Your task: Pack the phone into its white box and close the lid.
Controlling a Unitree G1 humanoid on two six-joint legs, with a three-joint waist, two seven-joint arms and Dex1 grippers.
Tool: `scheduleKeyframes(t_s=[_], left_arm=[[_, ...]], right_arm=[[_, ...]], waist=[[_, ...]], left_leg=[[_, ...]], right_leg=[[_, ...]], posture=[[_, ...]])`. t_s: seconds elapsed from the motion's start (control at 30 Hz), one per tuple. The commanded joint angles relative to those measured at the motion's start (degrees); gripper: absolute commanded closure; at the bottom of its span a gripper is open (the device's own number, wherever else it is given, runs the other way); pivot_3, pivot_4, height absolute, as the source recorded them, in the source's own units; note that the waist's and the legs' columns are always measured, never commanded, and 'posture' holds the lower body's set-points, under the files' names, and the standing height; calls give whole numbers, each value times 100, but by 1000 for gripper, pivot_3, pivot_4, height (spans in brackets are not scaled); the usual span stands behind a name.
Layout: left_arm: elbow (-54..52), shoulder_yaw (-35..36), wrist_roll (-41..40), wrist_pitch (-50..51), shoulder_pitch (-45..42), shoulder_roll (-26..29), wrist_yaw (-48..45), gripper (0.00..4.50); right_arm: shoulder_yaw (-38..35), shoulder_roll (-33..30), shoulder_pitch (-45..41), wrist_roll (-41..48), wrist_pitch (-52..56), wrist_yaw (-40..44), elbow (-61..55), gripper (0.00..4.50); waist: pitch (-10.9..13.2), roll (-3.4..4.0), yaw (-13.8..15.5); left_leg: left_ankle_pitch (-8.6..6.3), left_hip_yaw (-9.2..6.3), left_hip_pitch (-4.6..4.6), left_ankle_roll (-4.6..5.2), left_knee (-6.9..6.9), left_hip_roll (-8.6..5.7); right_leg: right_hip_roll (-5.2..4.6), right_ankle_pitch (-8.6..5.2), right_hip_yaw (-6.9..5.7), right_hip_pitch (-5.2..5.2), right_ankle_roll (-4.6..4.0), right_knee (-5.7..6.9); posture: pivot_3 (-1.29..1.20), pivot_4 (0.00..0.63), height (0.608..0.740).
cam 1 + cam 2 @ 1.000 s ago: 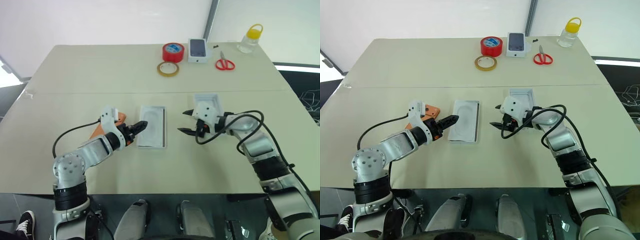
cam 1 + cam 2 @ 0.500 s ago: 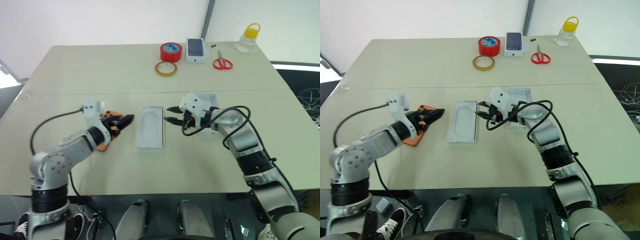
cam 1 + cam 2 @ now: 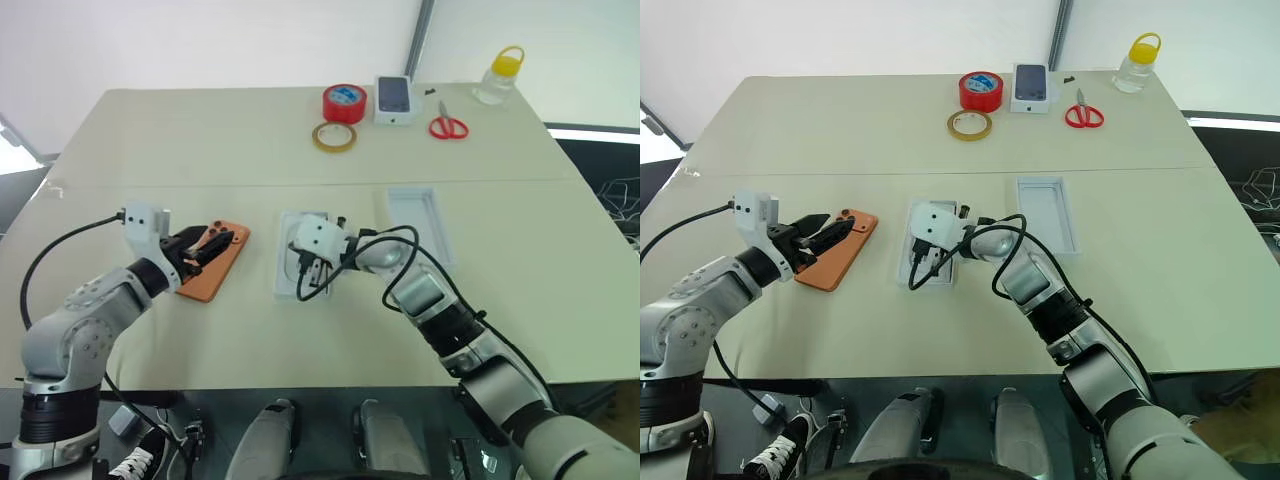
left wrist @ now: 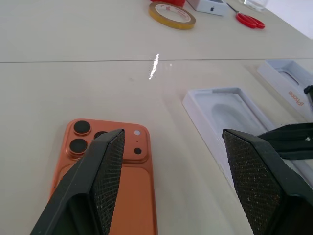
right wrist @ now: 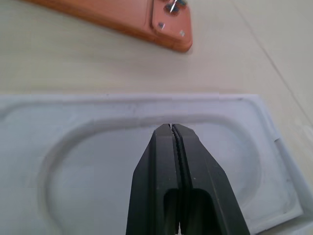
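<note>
— What are your own fingers hiding from you?

— My left fingers (image 4: 105, 166) are covering part of the phone (image 4: 128, 188), whose near end is running off the frame. My shut right gripper (image 5: 172, 128) is blocking the middle of the insert (image 5: 73, 161) beneath its tips.

— And beyond them?

— The white box (image 4: 288, 83) is being cut off at the edge, its orange print too small to read.
</note>
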Motion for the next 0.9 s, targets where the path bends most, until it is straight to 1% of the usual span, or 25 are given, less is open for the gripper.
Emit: scheduleKeyframes(t_s=[0.03,0.13,0.27,0.53,0.67,0.8,0.9], left_arm=[[-197,201,72,-102,-28,6,-5,1145],[-176,205,123,-102,-66,-35,38,1145],[-190,172,138,-64,-134,-96,70,1145],[-44,215,132,122,-238,-70,178,1145],[-1,262,100,211,-267,-74,209,1145],[223,592,-161,527,-323,-32,242,1145],[766,917,-243,804,-378,244,81,1145]], right_arm=[[150,-298,126,-54,-70,465,-339,4464],[177,-382,181,-110,-49,550,-383,4464],[118,-317,139,-135,46,503,-371,4464],[-204,74,56,182,214,346,-494,4464],[-336,175,-67,127,42,102,-368,4464],[-566,438,-244,278,119,-127,-266,4464],[-563,753,-443,316,162,-231,-199,4464]], waist=[[0,0,6],[-1,-1,-5],[-1,-1,8],[-1,-1,-7],[-1,-1,2],[-1,-1,-10],[-1,-1,-63]], left_leg=[[-1,0,0,1,0,0],[-3,0,1,4,0,1],[-2,-1,1,4,0,2],[-1,-1,1,1,-1,3],[0,-1,1,1,-1,2],[0,-1,1,1,-2,2],[1,0,1,-1,-7,5]], right_leg=[[0,0,0,1,0,0],[1,0,0,4,0,0],[2,2,-1,7,-2,1],[3,2,0,7,-3,2],[3,2,0,4,-3,2],[4,2,-1,0,-3,3],[6,3,1,2,-3,7]], posture=[[0,150,740],[0,150,740],[0,150,740],[0,150,740],[0,150,740],[0,150,740],[0,150,740]])
